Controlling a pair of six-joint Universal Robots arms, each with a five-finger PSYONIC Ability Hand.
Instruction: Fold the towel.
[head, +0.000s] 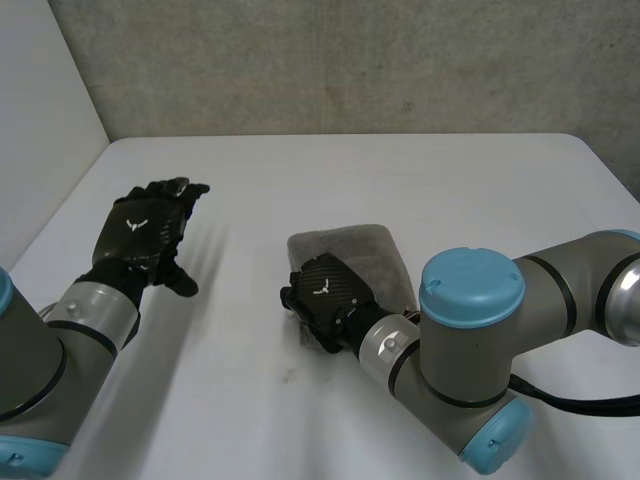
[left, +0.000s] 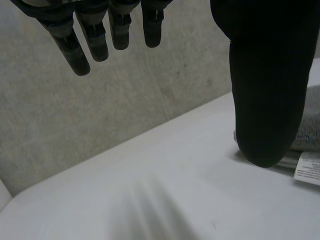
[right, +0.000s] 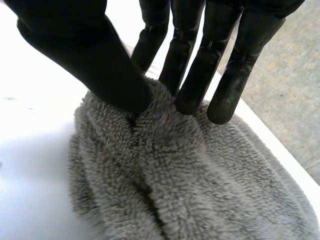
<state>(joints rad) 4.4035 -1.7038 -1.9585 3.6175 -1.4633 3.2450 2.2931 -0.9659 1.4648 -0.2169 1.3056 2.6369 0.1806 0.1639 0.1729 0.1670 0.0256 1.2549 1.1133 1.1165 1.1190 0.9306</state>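
"Towel placement first: where does it lie?"

"The grey towel (head: 352, 250) sits on the white table (head: 350, 170), a little right of the middle. It is bunched into a thick, compact pad that looks doubled over more than once. Its near left end is under the right hand (head: 325, 290)."

"What is that hand doing there?"

"In the right wrist view its thumb (right: 95, 60) and fingers (right: 225, 90) dig into the pile, with a ridge of cloth puckered between them. I read that as a pinch on the towel's edge, the fingers nearly straight rather than a fist. Holding at the edge makes sense if a layer is to be lifted over or tugged square."

"And the left hand?"

"The left hand (head: 140, 235) is over bare table at the far left, well apart from the towel. Its fingers (left: 100, 42) are straight and relaxed and the thumb stands off from them — it holds nothing. It is on the move."

"How far along is the fold?"

"Late, I judge, since the towel is small and layered. A white label (left: 307, 167) lies just beside the towel's edge, so some tidying may remain."
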